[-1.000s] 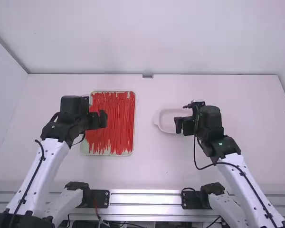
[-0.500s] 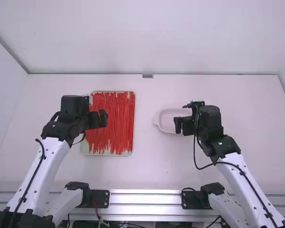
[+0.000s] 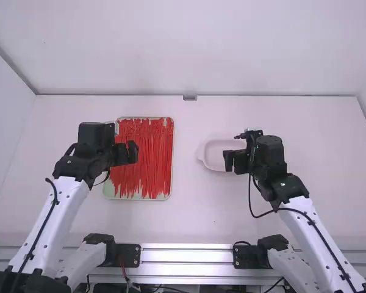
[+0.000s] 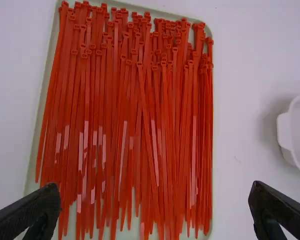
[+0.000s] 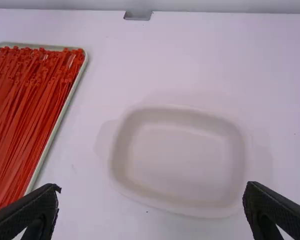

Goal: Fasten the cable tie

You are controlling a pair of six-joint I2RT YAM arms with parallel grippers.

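Over tray [image 4: 31,180] of cable ties [image 3: 143,155] and white dish [image 5: 177,160], left gripper [image 3: 127,152] and right gripper [image 3: 230,160] gape empty.

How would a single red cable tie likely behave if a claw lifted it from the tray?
Probably floppy: the cable ties are long, thin strips, so one held near an end would likely droop. Neighbours may drag along, since they lie densely overlapped in the tray. Glossy streaks suggest slipperiness.
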